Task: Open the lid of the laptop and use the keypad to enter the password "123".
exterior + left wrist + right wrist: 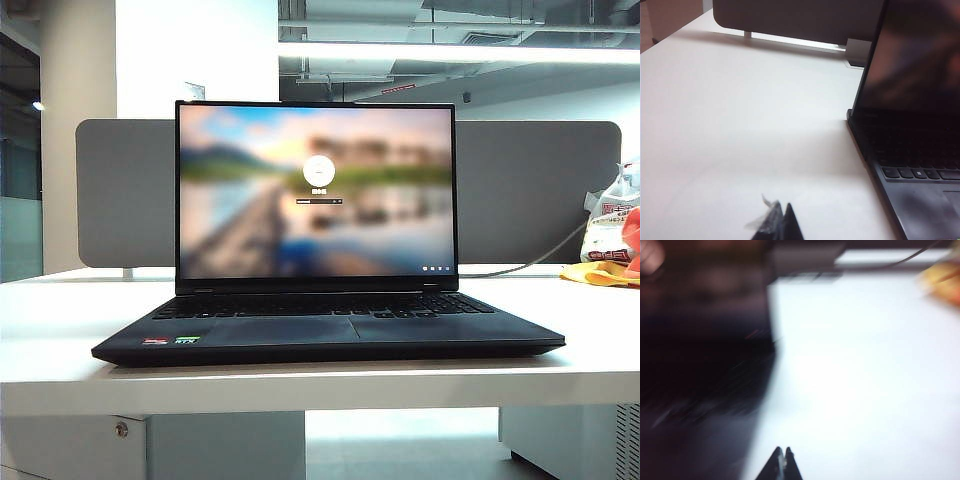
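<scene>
- The right gripper (pixel 783 460) has its jaws pressed together on nothing, hovering over bare white tabletop (pixel 865 380) just beside the laptop's right edge (this view is badly blurred).
- The left gripper (pixel 780 220) likewise shows its jaws pressed together, empty, above the tabletop well to the left of the laptop (pixel 910 165).
- Neither gripper appears in the exterior view.
- The laptop (pixel 330 330) sits at the middle of the tabletop, its lid (pixel 317 190) raised upright and the screen lit with a sign-in page over a blurred landscape.
- The keypad (pixel 330 304) lies exposed below the screen, nothing touching it.
- A grey divider (pixel 125 190) stands behind; a plastic bag (pixel 612 235) rests at the far right.
</scene>
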Tool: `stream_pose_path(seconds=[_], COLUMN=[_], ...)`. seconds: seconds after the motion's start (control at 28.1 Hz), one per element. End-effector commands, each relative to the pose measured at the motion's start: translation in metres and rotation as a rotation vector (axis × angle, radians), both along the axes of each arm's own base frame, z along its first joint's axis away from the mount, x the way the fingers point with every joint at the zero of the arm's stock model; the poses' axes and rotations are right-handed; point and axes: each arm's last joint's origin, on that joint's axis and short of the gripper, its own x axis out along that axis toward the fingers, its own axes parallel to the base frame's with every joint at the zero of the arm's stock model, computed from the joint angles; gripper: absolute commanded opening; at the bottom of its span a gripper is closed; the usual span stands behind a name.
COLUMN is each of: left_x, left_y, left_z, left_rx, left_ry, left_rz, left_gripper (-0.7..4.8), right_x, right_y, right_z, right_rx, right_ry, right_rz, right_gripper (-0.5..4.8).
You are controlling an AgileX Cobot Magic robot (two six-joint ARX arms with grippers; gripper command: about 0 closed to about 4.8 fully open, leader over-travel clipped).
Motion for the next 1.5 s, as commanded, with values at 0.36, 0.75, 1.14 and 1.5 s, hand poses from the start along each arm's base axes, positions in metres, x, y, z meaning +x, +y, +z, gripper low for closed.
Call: stream_pose_path(seconds=[0.36,0.75,1.14,1.5], left_x=[0.0,0.0,0.0,0.0], left_y=[0.0,0.0,0.0,0.0], left_z=[0.0,0.0,0.0,0.0], left_rx=[-0.003,-0.003,-0.003,-0.003], left_ry=[-0.003,-0.002,-0.002,-0.002], left_rz=[-0.004,-0.004,-0.004,-0.004], left_gripper=[-0.06,-0.06,-0.06,-0.06], right_x=[-0.044,-0.046,-0.045,-0.045], right_y=[-0.015,-0.012,-0.008,-0.008], right_z=[-0.043,-0.062,-0.085,-0.087], right_rx=[0.06,0.083,-0.038,-0.038], right_ry=[-0.483,-0.415,-0.193,-0.176], right_rz=[-0.161,-0.131,-0.07,-0.107], right_gripper=[-0.01,-0.01,-0.01,-0.01])
